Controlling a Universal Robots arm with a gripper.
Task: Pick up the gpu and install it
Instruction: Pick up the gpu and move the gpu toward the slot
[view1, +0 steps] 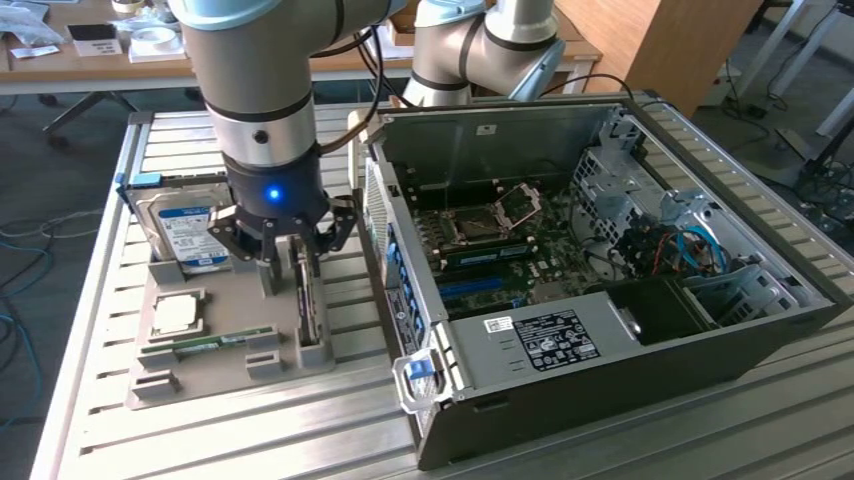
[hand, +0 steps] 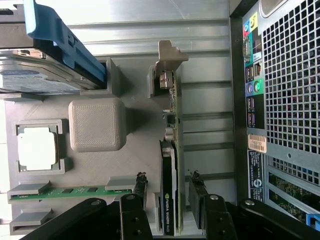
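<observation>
The gpu (hand: 168, 160) stands on its edge in a slot of the grey holder tray (hand: 97, 124), black cooler on one face and silvery bracket (hand: 167, 60) at the far end. My gripper (hand: 169, 182) hangs over the cooler end, open, with one black finger (hand: 142, 182) on each side and a small gap between each finger and the card. In the exterior view the gripper (view1: 291, 262) is low over the gpu (view1: 310, 305), on the exterior view's left of the open computer case (view1: 601, 330).
The tray (view1: 227, 300) also holds a hard drive (view1: 187, 225), a CPU (view1: 178, 312) and a RAM stick (view1: 214, 343). The case lies open with its motherboard (view1: 494, 240) exposed. Its perforated rear panel (hand: 290, 75) is close beside the gpu.
</observation>
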